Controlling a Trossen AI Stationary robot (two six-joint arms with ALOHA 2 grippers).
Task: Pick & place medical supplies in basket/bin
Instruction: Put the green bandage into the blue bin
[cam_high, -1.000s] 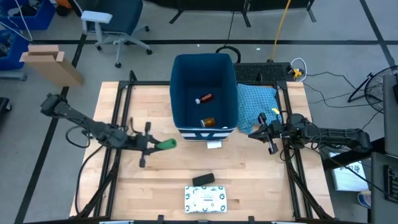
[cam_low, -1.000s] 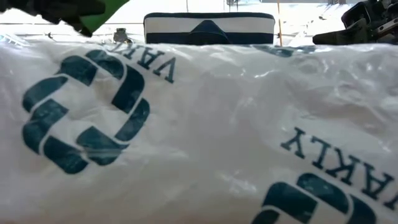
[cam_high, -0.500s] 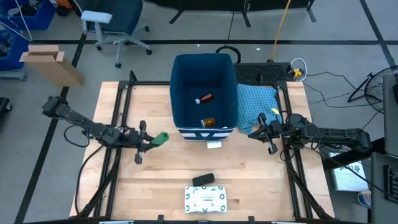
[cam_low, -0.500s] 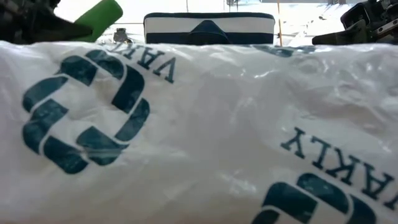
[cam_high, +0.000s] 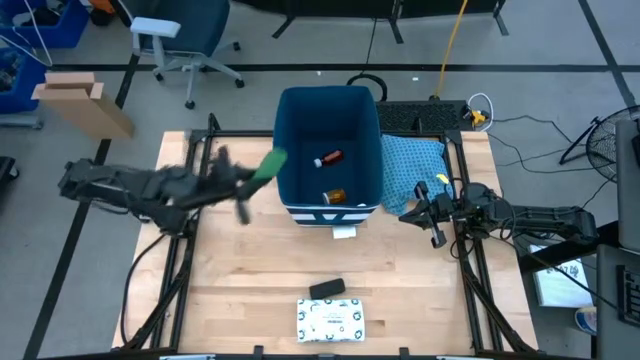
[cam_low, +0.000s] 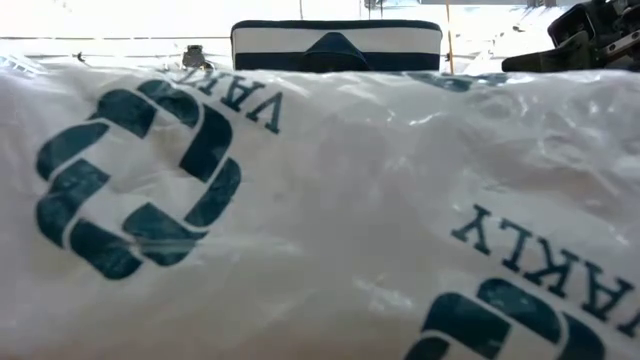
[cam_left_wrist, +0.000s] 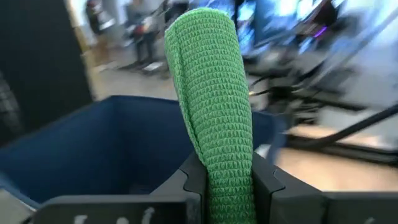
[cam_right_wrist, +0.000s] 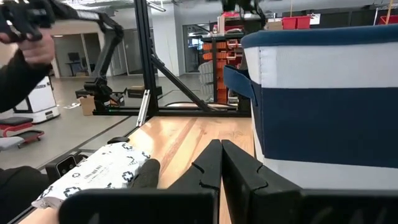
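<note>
Left wrist view: left gripper (cam_left_wrist: 227, 180) pinching the green roll (cam_left_wrist: 211, 106) low down at centre frame, looks soft, light and squishy.

Wooden table (cam_high: 250, 270): bin (cam_high: 329, 150), cloth (cam_high: 412, 165), seemingly dark box (cam_high: 327, 289), packet (cam_high: 331, 319).

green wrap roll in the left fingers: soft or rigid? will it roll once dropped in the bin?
Probably soft: the green roll has a knitted, creased surface and looks pinched where the left gripper clamps it. Likely light for its size. Being roughly cylindrical, it may roll a little on the floor of the bin, though the walls should contain it.
</note>
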